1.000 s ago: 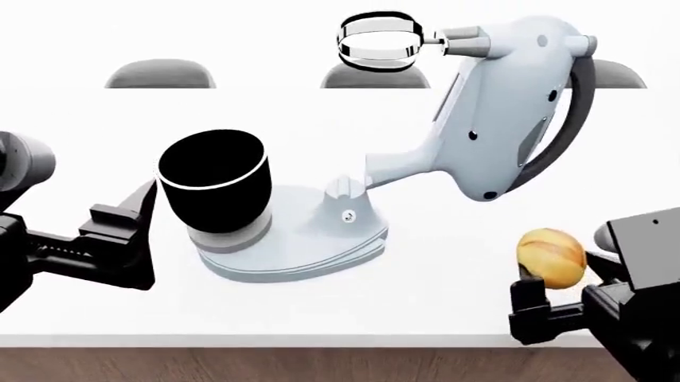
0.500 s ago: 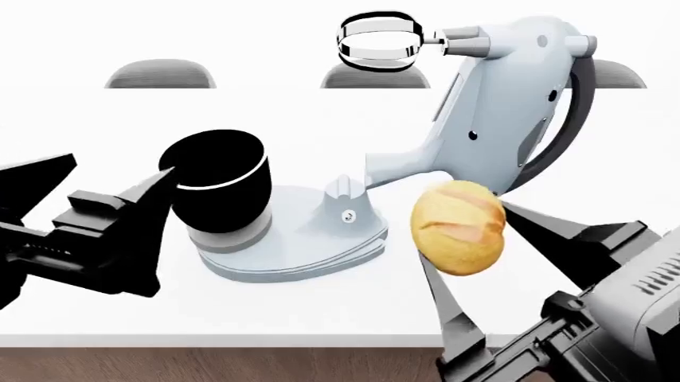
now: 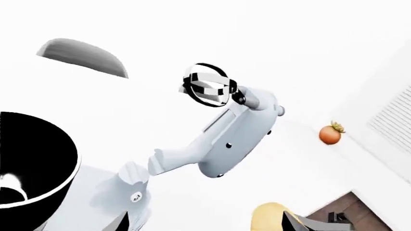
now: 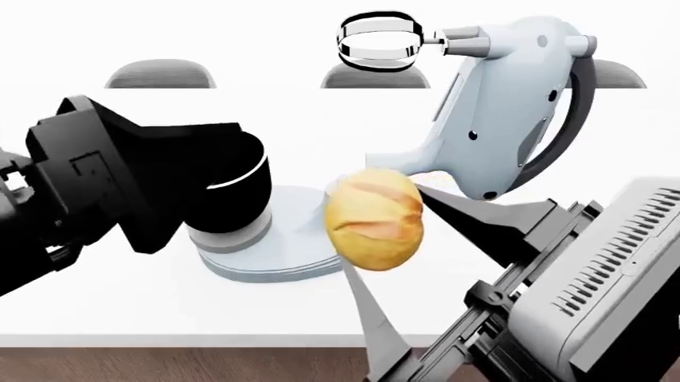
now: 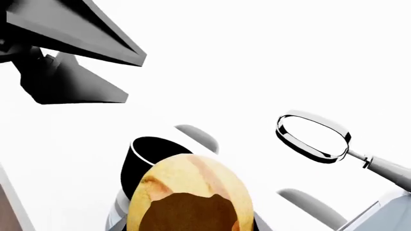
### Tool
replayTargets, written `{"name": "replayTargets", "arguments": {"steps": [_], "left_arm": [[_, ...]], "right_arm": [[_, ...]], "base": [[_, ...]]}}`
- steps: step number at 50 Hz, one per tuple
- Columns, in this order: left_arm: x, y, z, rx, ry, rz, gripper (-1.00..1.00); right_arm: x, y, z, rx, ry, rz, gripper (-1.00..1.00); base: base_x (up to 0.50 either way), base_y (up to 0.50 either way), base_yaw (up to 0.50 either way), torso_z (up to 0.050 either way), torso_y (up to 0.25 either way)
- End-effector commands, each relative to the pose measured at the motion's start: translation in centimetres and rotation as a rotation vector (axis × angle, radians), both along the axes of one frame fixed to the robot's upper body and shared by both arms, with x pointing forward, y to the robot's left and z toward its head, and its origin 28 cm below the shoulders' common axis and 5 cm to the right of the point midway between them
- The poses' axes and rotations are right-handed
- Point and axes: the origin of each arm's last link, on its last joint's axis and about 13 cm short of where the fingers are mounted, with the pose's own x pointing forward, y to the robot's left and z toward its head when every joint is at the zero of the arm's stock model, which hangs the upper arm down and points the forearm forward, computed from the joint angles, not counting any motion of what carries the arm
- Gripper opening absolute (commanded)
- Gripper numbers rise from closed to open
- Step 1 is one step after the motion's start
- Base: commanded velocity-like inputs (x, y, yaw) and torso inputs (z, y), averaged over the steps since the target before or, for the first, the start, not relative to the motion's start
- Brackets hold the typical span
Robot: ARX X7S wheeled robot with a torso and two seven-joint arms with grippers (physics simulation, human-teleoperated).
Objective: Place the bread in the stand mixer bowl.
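The bread (image 4: 374, 220) is held up off the table, pinched between the right gripper's (image 4: 388, 239) two long black fingers, now just beside the stand mixer bowl (image 4: 236, 191) on its right side; half a second ago it hung further right, near the mixer's neck, and a second ago it was low at the table's right edge. So the carry is mostly done, but the roll isn't over the bowl mouth yet. The left arm has swung up and in, and its black housing (image 4: 117, 179) now covers much of the bowl's left side in the head view; left gripper fingers are visible in the right wrist view. The left wrist view shows bowl rim (image 3: 70, 163), tilted-back mixer head (image 3: 234, 139), chrome ring attachment (image 3: 207, 90), and a small orange fruit (image 3: 329, 134) well apart. Next probably: shift further left, then release, watching for a clash with the left arm.
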Motion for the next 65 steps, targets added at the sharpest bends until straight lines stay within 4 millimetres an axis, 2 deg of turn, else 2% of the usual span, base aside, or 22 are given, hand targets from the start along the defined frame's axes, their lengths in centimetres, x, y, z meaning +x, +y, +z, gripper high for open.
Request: {"name": "replayTargets", "arguments": {"steps": [1, 13, 31, 32, 33, 34, 35, 36, 65], "left_arm": [[1.2, -0.1, -0.4, -0.085, 0.062, -0.084, 1.00], [1.4, 0.8, -0.9, -0.176, 0.077, -0.160, 1.00], [2.8, -0.4, -1.7, -0.210, 0.093, -0.264, 1.00], [3.0, -0.5, -1.8, -0.212, 0.094, -0.271, 1.00], [3.1, -0.6, -1.9, -0.213, 0.096, -0.274, 1.00], [3.2, -0.7, -2.0, -0.216, 0.099, -0.280, 1.00], [3.2, -0.7, -2.1, -0.216, 0.100, -0.283, 1.00], [3.3, -0.7, -2.1, -0.217, 0.100, -0.284, 1.00], [4.5, -1.5, -3.2, -0.210, 0.119, -0.330, 1.00]], "right_arm": [[0.6, 0.6, -0.1, -0.005, -0.012, 0.012, -1.00], [1.5, 0.4, -0.1, 0.011, 0.013, 0.007, -1.00], [2.0, 0.6, -0.1, 0.017, 0.024, 0.005, -1.00], [2.3, -0.1, -0.7, -0.053, 0.089, 0.030, -1.00], [2.5, -0.9, -1.8, -0.107, 0.129, -0.024, -1.00], [2.8, -0.4, -2.2, -0.089, 0.086, -0.048, -1.00], [2.8, 0.2, -1.8, 0.002, 0.035, -0.003, -1.00], [2.8, 0.3, -1.7, 0.023, 0.024, 0.005, -1.00], [2.5, 0.5, -1.7, 0.026, 0.013, 0.021, -1.00]], "base": [[0.00, 0.00, 0.00, 0.000, 0.000], [0.00, 0.00, 0.00, 0.000, 0.000], [0.00, 0.00, 0.00, 0.000, 0.000], [0.00, 0.00, 0.00, 0.000, 0.000], [0.00, 0.00, 0.00, 0.000, 0.000], [0.00, 0.00, 0.00, 0.000, 0.000], [0.00, 0.00, 0.00, 0.000, 0.000], [0.00, 0.00, 0.00, 0.000, 0.000], [0.00, 0.00, 0.00, 0.000, 0.000]]}}
